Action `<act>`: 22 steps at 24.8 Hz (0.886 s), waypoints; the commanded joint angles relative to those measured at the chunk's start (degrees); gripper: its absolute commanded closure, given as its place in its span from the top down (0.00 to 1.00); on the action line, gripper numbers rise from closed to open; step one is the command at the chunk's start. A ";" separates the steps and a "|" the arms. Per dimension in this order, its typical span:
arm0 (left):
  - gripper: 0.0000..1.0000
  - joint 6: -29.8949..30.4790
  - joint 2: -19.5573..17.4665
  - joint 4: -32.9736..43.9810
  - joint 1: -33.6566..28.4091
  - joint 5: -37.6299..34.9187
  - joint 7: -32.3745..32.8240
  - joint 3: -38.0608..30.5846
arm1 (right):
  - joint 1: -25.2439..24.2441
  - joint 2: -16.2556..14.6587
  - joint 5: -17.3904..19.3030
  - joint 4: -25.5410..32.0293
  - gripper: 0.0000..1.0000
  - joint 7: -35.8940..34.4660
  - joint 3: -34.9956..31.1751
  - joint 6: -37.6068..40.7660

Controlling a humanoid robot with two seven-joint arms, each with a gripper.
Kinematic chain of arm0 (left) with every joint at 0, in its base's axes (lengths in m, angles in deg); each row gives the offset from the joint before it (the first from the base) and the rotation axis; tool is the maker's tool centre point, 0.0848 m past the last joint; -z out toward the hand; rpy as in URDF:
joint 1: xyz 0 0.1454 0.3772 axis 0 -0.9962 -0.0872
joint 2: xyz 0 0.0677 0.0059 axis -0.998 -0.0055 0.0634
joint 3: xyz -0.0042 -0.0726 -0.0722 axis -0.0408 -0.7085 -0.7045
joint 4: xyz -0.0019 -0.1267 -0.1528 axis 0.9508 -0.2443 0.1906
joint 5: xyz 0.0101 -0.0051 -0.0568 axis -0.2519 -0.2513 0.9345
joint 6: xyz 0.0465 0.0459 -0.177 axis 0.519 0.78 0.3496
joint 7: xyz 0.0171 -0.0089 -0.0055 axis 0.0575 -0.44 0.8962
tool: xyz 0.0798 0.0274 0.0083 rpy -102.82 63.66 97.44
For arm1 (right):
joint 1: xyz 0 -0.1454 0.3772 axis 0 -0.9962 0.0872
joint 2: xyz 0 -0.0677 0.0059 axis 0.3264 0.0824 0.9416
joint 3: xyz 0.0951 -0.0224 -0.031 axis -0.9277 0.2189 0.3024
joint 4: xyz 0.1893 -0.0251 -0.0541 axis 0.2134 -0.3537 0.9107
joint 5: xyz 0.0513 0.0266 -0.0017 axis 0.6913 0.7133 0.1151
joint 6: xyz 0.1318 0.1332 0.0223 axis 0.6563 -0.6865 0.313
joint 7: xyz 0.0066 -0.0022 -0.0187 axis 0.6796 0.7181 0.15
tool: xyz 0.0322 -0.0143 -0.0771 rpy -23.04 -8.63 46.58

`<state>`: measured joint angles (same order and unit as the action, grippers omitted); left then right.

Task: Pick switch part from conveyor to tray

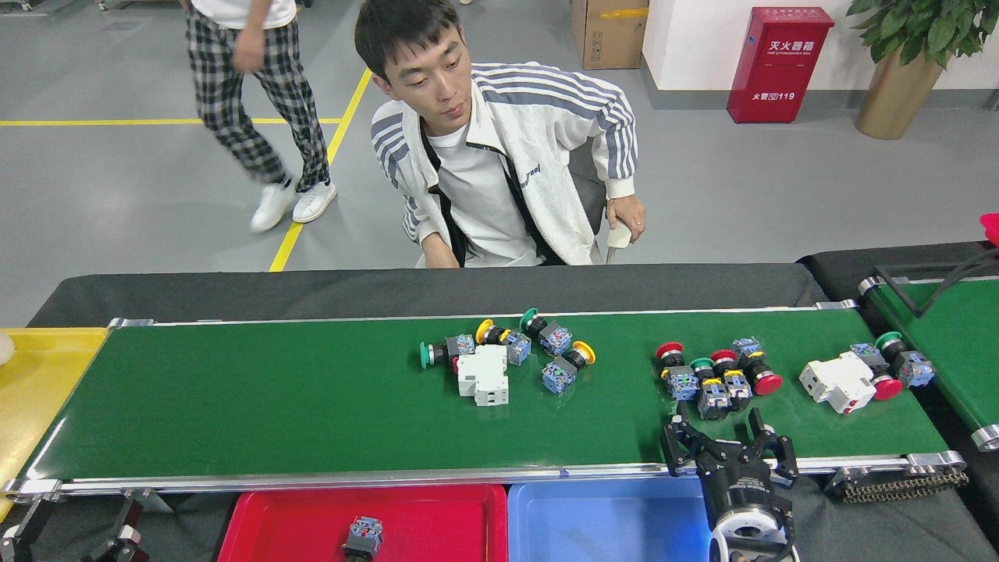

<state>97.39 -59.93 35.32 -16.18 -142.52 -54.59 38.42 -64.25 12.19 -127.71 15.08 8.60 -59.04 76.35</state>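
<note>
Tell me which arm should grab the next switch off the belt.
The right. Its end effector is open just in front of the middle cluster of switches on the belt; the left end effector is at the bottom left corner of the view.
</note>
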 commanded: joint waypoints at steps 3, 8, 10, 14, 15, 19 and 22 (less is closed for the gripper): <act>1.00 0.09 -0.80 0.72 0.41 0.11 -0.18 -0.32 | 3.41 0.44 -0.10 -2.11 0.99 0.38 2.08 -0.52; 1.00 0.09 -0.72 0.72 0.58 0.11 -0.18 -0.32 | 6.93 0.53 -0.10 -6.69 0.70 0.38 6.48 -1.40; 1.00 0.09 -0.72 0.72 0.58 0.11 -0.18 -0.32 | 7.28 0.18 0.16 -6.86 0.32 0.38 8.06 -1.14; 1.00 0.09 -0.72 0.72 0.58 0.11 -0.18 -0.32 | 7.36 0.27 1.74 -6.51 0.04 0.11 8.15 0.62; 1.00 0.09 -0.80 0.72 0.58 0.11 -0.27 -0.32 | 7.36 0.27 2.09 -6.33 0.03 0.02 8.15 1.50; 1.00 0.09 -0.80 0.72 0.49 0.11 -0.18 -0.32 | 6.84 0.44 2.18 -2.55 0.02 -0.15 8.41 5.98; 1.00 0.00 -0.89 0.72 0.58 0.11 -0.18 -0.32 | 5.34 0.44 2.18 2.10 0.02 -0.15 11.40 9.50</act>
<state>97.40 -59.94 35.32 -15.94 -142.52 -54.59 38.42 -59.10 12.63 -125.62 15.45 9.00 -48.40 83.64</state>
